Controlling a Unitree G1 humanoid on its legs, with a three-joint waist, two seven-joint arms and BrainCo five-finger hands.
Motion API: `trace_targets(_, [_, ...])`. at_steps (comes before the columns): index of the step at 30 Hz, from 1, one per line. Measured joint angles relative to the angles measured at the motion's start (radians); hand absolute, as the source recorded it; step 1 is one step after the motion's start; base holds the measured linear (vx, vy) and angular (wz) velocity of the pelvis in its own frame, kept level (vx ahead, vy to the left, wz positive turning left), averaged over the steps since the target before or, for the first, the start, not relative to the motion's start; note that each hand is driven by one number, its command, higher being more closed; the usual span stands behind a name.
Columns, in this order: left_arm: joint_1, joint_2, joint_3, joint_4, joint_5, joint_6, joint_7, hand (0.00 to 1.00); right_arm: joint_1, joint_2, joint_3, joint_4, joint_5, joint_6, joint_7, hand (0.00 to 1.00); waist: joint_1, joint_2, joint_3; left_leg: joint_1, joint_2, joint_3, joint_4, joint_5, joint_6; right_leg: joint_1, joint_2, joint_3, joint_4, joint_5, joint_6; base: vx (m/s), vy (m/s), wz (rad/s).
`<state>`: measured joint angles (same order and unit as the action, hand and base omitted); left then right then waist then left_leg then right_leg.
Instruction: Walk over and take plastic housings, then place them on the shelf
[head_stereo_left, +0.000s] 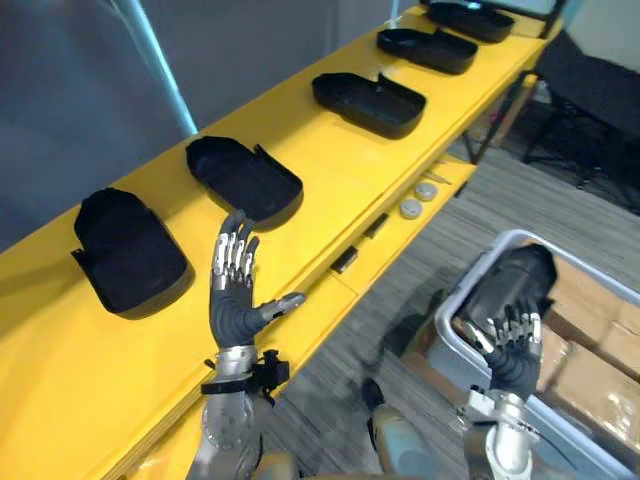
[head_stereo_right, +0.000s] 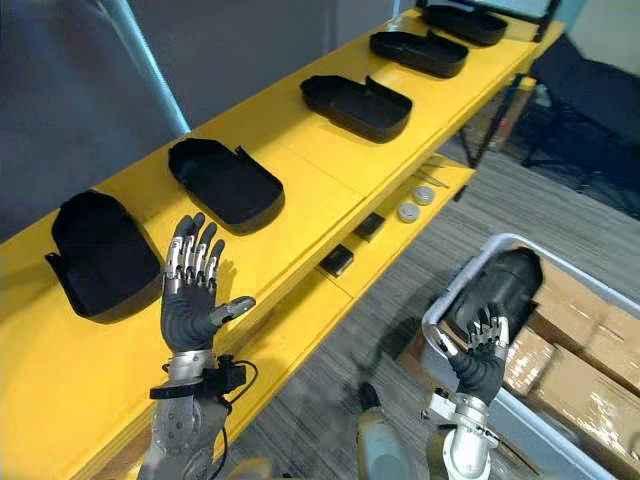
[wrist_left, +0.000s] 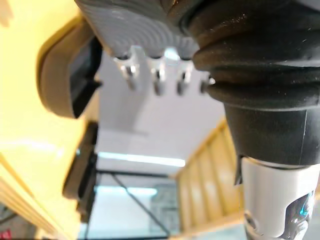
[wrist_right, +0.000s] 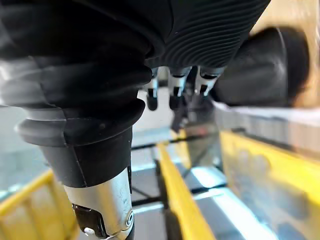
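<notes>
One long yellow shelf (head_stereo_left: 330, 190) runs away up the scene, and five black plastic housings (head_stereo_left: 368, 102) sit along it in a row, each apart from the next. Down on the floor to the right is a grey bin (head_stereo_left: 470, 283), with cardboard boxes (head_stereo_left: 600, 320) inside its rim and a sixth housing (head_stereo_left: 515, 285) lying at the near end. The left hand (head_stereo_left: 233, 300) is up over the shelf's front edge, near the two closest housings, fingers straight and spread, thumb out sideways, holding nothing. The right hand (head_stereo_left: 512, 358) hangs at the bin, fingers loosely extended towards the sixth housing, not closed round it. On the lower ledge are two small round discs (head_stereo_left: 411, 208) and two small black blocks (head_stereo_left: 345, 260).
</notes>
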<state>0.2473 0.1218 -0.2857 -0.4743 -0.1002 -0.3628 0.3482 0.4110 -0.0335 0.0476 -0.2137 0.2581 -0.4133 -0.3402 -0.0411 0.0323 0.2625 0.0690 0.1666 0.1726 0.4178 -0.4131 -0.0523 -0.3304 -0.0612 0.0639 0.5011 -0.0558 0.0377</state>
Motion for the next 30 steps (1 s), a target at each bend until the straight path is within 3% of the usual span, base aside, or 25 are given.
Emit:
trace_targets(1, [0.002, 0.004, 0.018, 0.0, -0.005, -0.007, -0.007, 0.0, -0.009, 0.0, 0.014, -0.009, -0.001, 0.001, -0.02, 0.0, 0.004, -0.01, -0.012, -0.008, 0.027, 0.001, 0.0, 0.014, -0.012, 0.016, -0.047, -0.021, 0.105, -0.042, 0.001, -0.1, -0.035, -0.3])
trace_targets(3, [0.009, 0.016, 0.033, 0.001, -0.011, -0.007, -0.017, 0.0, -0.023, 0.0, 0.015, -0.006, 0.001, 0.007, -0.044, 0.0, 0.004, -0.02, -0.021, -0.03, 0.045, 0.003, 0.001, 0.023, -0.026, 0.027, -0.096, -0.03, 0.151, -0.053, 0.0, -0.05, -0.08, -0.22])
trace_targets(5, [0.014, 0.046, 0.043, 0.028, -0.038, -0.006, -0.05, 0.0, -0.056, 0.0, 0.009, 0.034, -0.001, 0.033, -0.102, 0.0, 0.007, -0.032, -0.028, -0.053, 0.077, 0.03, -0.001, 0.043, -0.058, 0.049, -0.195, -0.025, 0.154, -0.05, 0.004, -0.06, -0.266, -0.49])
trace_targets(7, [0.014, 0.049, 0.042, 0.055, -0.059, -0.006, -0.068, 0.0, -0.06, 0.001, 0.007, 0.072, -0.003, 0.058, -0.122, 0.0, 0.005, -0.035, -0.03, -0.053, 0.102, 0.037, 0.006, 0.051, -0.073, 0.073, -0.218, -0.002, 0.104, -0.04, 0.011, 0.01, -0.298, -0.56])
trace_targets(8, [0.008, 0.054, 0.035, 0.079, -0.084, -0.006, -0.081, 0.0, -0.046, 0.002, 0.003, 0.099, -0.004, 0.071, -0.125, 0.0, -0.002, -0.044, -0.036, -0.052, 0.119, 0.039, 0.01, 0.062, -0.095, 0.098, -0.222, 0.006, 0.024, 0.004, 0.023, 0.06, -0.435, -0.63])
trace_targets(9, [-0.001, 0.065, 0.026, 0.096, -0.11, -0.006, -0.089, 0.0, -0.021, 0.005, 0.0, 0.106, -0.007, 0.077, -0.128, 0.0, -0.005, -0.067, -0.052, -0.049, 0.132, 0.045, 0.01, 0.072, -0.131, 0.123, -0.219, -0.018, -0.03, 0.031, 0.075, 0.07, -0.463, -0.66])
trace_targets(10, [-0.013, 0.061, 0.019, 0.113, -0.131, -0.005, -0.087, 0.0, -0.02, -0.001, -0.009, 0.107, -0.011, 0.079, -0.128, 0.0, -0.005, -0.057, -0.052, -0.043, 0.154, 0.049, 0.005, 0.077, -0.146, 0.123, -0.205, -0.045, -0.035, -0.004, 0.124, 0.07, -0.583, -0.77])
trace_targets(11, [-0.033, 0.042, 0.003, 0.147, -0.148, -0.004, -0.076, 0.0, -0.02, -0.021, -0.03, 0.108, -0.03, 0.084, -0.122, 0.0, -0.019, -0.025, -0.048, -0.031, 0.198, 0.051, -0.008, 0.097, -0.18, 0.119, -0.171, -0.1, -0.037, -0.064, 0.163, 0.04, -0.481, -0.73])
trace_targets(12, [-0.053, 0.017, -0.012, 0.17, -0.165, 0.001, -0.057, 0.0, -0.03, -0.061, -0.048, 0.107, -0.04, 0.095, -0.117, 0.0, -0.048, 0.007, -0.046, -0.037, 0.233, 0.043, -0.005, 0.109, -0.174, 0.104, -0.137, -0.113, -0.019, -0.117, 0.159, 0.05, -0.539, -0.65])
trace_targets(13, [-0.067, 0.001, -0.02, 0.18, -0.169, 0.005, -0.049, 0.0, -0.04, -0.082, -0.059, 0.108, -0.04, 0.102, -0.117, 0.0, -0.06, 0.022, -0.04, -0.037, 0.243, 0.033, -0.002, 0.116, -0.161, 0.093, -0.124, -0.113, 0.001, -0.136, 0.151, 0.03, -0.392, -0.43])
trace_targets(14, [-0.099, -0.028, -0.051, 0.199, -0.172, 0.009, -0.039, 0.0, -0.057, -0.11, -0.087, 0.11, -0.04, 0.113, -0.116, 0.0, -0.08, 0.041, -0.025, -0.039, 0.254, 0.021, 0.017, 0.149, -0.124, 0.07, -0.106, -0.11, 0.051, -0.154, 0.123, 0.03, -0.422, -0.25])
trace_targets(15, [-0.121, -0.044, -0.08, 0.206, -0.167, 0.016, -0.037, 0.0, -0.063, -0.129, -0.117, 0.116, -0.038, 0.115, -0.11, 0.0, -0.098, 0.046, -0.022, -0.063, 0.253, 0.012, 0.053, 0.207, -0.083, 0.066, -0.105, -0.109, 0.069, -0.164, 0.105, 0.01, -0.317, -0.15])
trace_targets(17, [-0.133, -0.053, -0.101, 0.206, -0.156, 0.016, -0.038, 0.0, -0.062, -0.13, -0.148, 0.124, -0.035, 0.115, -0.084, 0.0, -0.109, 0.037, -0.017, -0.106, 0.242, -0.004, 0.117, 0.299, -0.037, 0.074, -0.117, -0.109, 0.056, -0.167, 0.098, 0.01, -0.22, -0.02])
trace_targets(18, [-0.138, -0.053, -0.122, 0.213, -0.157, 0.015, -0.044, 0.0, -0.062, -0.13, -0.17, 0.131, -0.034, 0.112, -0.058, 0.0, -0.109, 0.035, -0.011, -0.143, 0.235, -0.005, 0.159, 0.297, -0.049, 0.09, -0.135, -0.111, 0.027, -0.169, 0.095, 0.0, -0.132, 0.0])
trace_targets(20, [-0.138, -0.052, -0.151, 0.231, -0.156, 0.015, -0.061, 0.0, -0.075, -0.149, -0.193, 0.182, -0.036, 0.113, -0.024, 0.0, -0.104, 0.052, -0.002, -0.196, 0.169, -0.002, 0.174, 0.208, -0.098, 0.093, -0.152, -0.121, 0.004, -0.166, 0.093, -0.06, -0.032, 0.06])
trace_targets(21, [-0.137, -0.052, -0.162, 0.237, -0.156, 0.015, -0.077, 0.0, -0.095, -0.163, -0.194, 0.217, -0.036, 0.114, -0.019, 0.0, -0.096, 0.068, 0.007, -0.212, 0.127, -0.003, 0.139, 0.191, -0.09, 0.094, -0.154, -0.126, -0.003, -0.161, 0.097, -0.09, 0.032, 0.07])
trace_targets(23, [-0.127, -0.042, -0.167, 0.256, -0.158, 0.014, -0.119, 0.0, -0.139, -0.162, -0.192, 0.279, -0.036, 0.116, -0.025, 0.0, -0.092, 0.074, 0.009, -0.203, 0.081, -0.012, 0.052, 0.161, -0.08, 0.095, -0.17, -0.145, -0.015, -0.151, 0.113, -0.08, 0.105, 0.24])
trace_targets(25, [-0.127, -0.033, -0.171, 0.26, -0.159, 0.014, -0.172, 0.0, -0.185, -0.16, -0.191, 0.326, -0.048, 0.119, -0.053, 0.0, -0.075, 0.065, 0.016, -0.191, 0.027, -0.021, -0.045, 0.163, -0.115, 0.072, -0.198, -0.142, -0.053, -0.11, 0.139, -0.11, 0.168, 0.25])
trace_targets(26, [-0.13, -0.016, -0.178, 0.26, -0.158, 0.015, -0.203, 0.0, -0.236, -0.162, -0.184, 0.371, -0.059, 0.136, -0.064, 0.0, -0.064, 0.06, 0.029, -0.204, 0.004, -0.02, -0.042, 0.174, -0.11, 0.08, -0.215, -0.139, -0.094, -0.07, 0.154, -0.14, 0.21, 0.05])
trace_targets(30, [-0.147, 0.033, -0.211, 0.241, -0.156, 0.025, -0.24, 0.0, -0.442, -0.187, -0.182, 0.558, -0.044, 0.159, -0.09, 0.0, -0.02, 0.046, 0.08, -0.286, -0.002, -0.028, 0.07, 0.134, -0.07, 0.131, -0.217, -0.153, -0.254, 0.056, 0.173, -0.13, 0.193, 0.0])
